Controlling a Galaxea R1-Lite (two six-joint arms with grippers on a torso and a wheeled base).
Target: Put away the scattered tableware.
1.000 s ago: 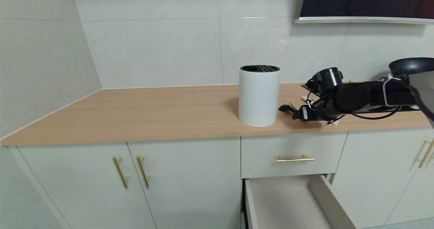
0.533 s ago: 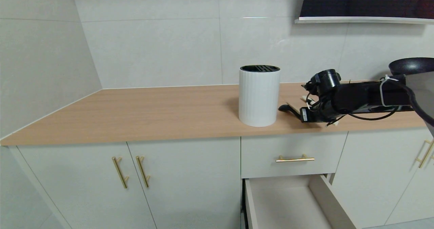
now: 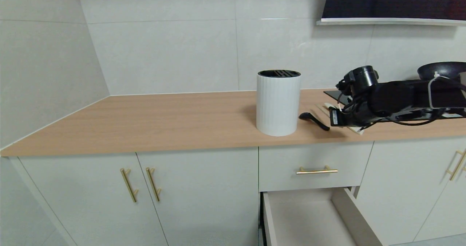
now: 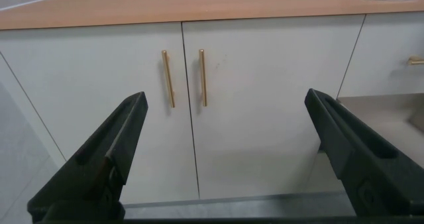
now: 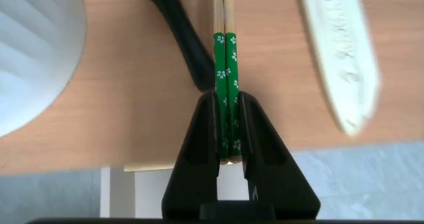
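Right arm stretched level over the counter [image 3: 182,118]. Right gripper [image 5: 227,101] pinches two chopsticks [image 5: 224,52] at their green ends. One black spoon [image 5: 179,32] lies just beside the jaws, one white knife [image 5: 338,52] on the opposite side, and one white holder [image 5: 33,45] beyond the black spoon. Left gripper [image 4: 225,98] is spread wide.

Glossy pale tiled wall [image 3: 164,49] behind wooden-topped table [image 3: 164,122]. White cabinet doors [image 3: 196,198] with brass handles [image 3: 129,184] below. Pulled-out white drawer [image 3: 309,217] lower right.

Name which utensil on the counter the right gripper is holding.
The chopsticks with green flowered ends, pinched between the fingers of the right gripper. The black spoon and the white utensil lie loose on the counter beside them.
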